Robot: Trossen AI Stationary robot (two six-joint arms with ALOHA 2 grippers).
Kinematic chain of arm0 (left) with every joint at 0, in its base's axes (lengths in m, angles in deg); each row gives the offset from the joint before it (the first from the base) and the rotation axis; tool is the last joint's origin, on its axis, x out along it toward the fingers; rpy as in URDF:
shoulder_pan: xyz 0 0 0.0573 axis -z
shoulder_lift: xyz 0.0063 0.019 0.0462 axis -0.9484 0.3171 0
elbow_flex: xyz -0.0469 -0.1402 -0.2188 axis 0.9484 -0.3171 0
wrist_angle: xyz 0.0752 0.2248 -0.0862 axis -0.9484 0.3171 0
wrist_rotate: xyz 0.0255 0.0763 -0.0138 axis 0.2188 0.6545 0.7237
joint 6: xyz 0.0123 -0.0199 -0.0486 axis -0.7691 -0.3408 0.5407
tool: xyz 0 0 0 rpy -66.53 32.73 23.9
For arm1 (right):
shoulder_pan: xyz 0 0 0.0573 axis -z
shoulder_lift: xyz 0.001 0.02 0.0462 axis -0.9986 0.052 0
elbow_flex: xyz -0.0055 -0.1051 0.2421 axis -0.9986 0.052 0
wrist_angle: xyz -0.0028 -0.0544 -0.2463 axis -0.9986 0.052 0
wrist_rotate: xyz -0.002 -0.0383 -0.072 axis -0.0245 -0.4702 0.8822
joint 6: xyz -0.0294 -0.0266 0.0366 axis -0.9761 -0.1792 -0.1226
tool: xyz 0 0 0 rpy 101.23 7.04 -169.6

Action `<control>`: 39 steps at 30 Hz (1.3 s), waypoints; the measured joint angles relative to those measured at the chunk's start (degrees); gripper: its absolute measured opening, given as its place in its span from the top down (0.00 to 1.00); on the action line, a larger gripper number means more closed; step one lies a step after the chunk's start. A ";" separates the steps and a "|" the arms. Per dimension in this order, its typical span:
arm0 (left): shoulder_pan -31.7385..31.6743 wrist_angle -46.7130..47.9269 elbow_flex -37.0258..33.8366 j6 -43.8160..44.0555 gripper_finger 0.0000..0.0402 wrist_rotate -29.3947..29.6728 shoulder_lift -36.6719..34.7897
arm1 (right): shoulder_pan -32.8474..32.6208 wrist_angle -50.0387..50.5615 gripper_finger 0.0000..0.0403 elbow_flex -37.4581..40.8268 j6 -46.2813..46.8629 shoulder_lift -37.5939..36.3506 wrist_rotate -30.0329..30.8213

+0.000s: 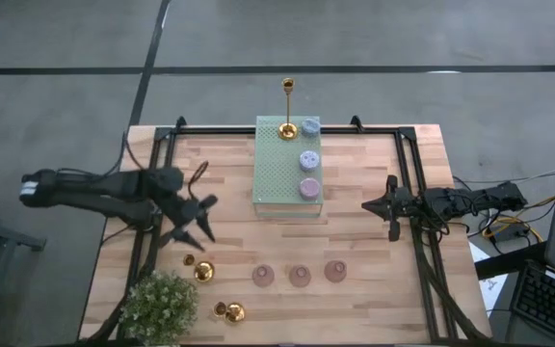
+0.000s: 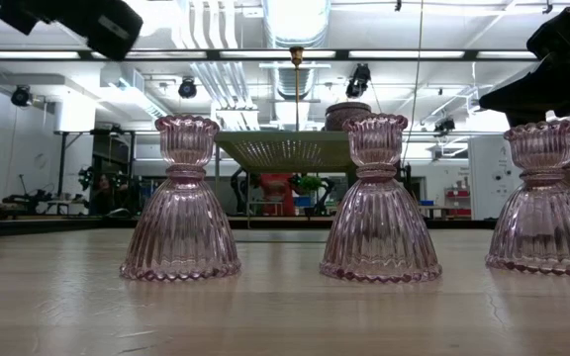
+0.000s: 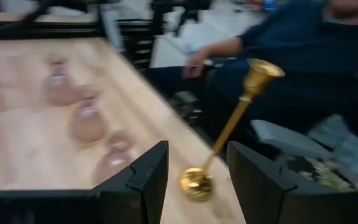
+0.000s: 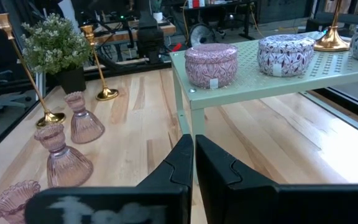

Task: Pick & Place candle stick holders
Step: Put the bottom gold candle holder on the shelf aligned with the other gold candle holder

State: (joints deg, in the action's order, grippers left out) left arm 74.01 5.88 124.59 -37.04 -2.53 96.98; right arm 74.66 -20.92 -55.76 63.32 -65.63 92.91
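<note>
A pale wooden tabletop [image 1: 229,183] carries a green perforated block [image 1: 279,173] with one gold holder [image 1: 288,127]. Three pink glass holders [image 1: 300,276] line the near edge. The left claw [image 1: 198,231] hovers open above another gold holder [image 1: 203,272]; the right claw [image 1: 393,214] waits closed. Grey floor surrounds everything.

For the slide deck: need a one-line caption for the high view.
Left gripper open above a gold candle holder; right gripper shut beside the green perforated stand.
</note>
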 joint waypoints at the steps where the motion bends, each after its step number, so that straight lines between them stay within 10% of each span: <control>1: 2.29 -2.07 -0.94 1.02 0.58 0.39 0.09 | 0.00 0.00 0.97 0.00 0.00 0.00 0.00; 11: 21.58 -14.58 -5.53 5.69 0.58 27.81 4.09 | 0.00 0.00 0.97 0.00 0.00 0.00 0.00; 39: 27.50 -22.04 3.87 10.72 0.58 17.41 27.94 | 0.00 0.01 0.97 0.00 0.00 0.02 0.00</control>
State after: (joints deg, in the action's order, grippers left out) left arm 101.51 -16.15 128.45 -26.32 14.89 124.91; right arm 74.66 -20.90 -55.76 63.32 -65.61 92.91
